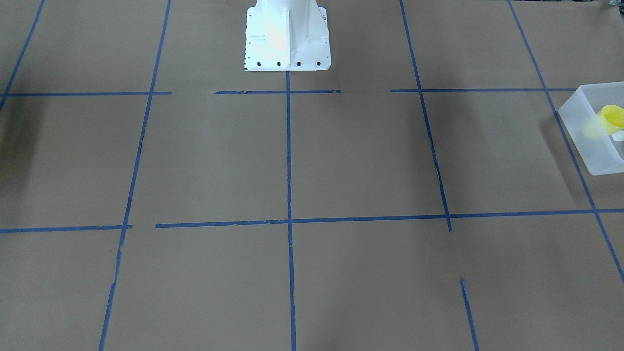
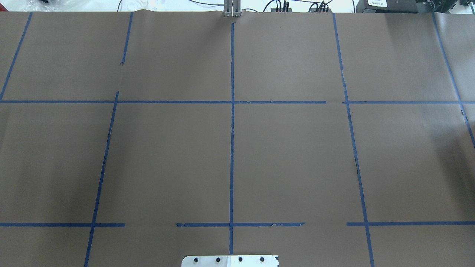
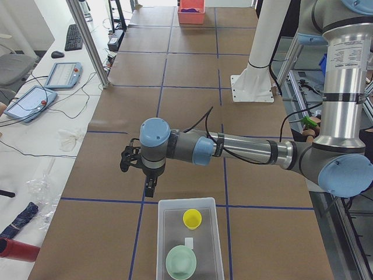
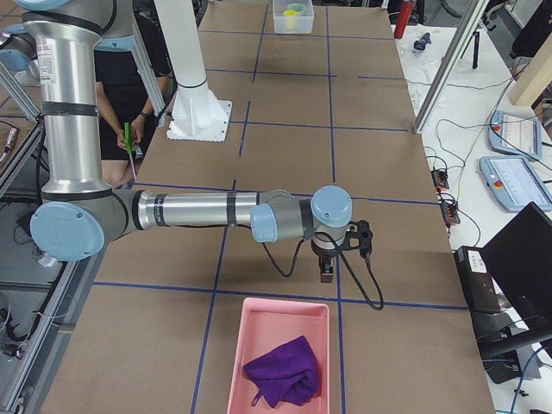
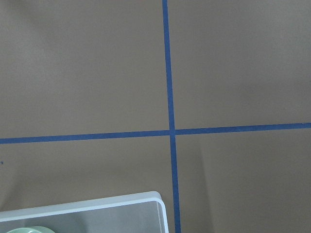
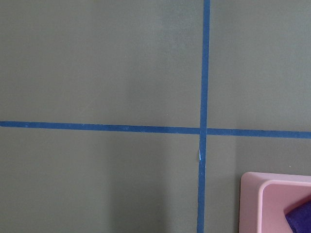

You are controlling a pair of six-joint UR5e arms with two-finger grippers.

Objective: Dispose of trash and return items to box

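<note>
yellow cup (image 3: pixel 192 219): stood upright, mouth up, inside the box, in its far half as seen from the left end of the table.
box (image 3: pixel 187 202): translucent white tub at the table's left end, resting flat on the brown paper.
other contents: a pale green bowl (image 3: pixel 181 262) filled the near half; a small white label (image 3: pixel 189 241) lay between bowl and cup.
left gripper (image 3: pixel 150 189): pointed down over the table, just past the box's far left corner, apart from the rim; held nothing i could see, and how wide the fingers stood could not be told from this side view.
right gripper (image 4: pixel 328 274): pointed down near the far rim of a pink bin (image 4: pixel 285 303) at the table's right end; finger spread likewise could not be told.
pink bin contents: a crumpled purple cloth (image 4: pixel 285 373).
table (image 2: pixel 297 155): brown paper gridded with blue tape (image 2: pixel 232 148).
robot base (image 1: pixel 287 36): white pedestal at the table's edge, between the two arms.
</note>
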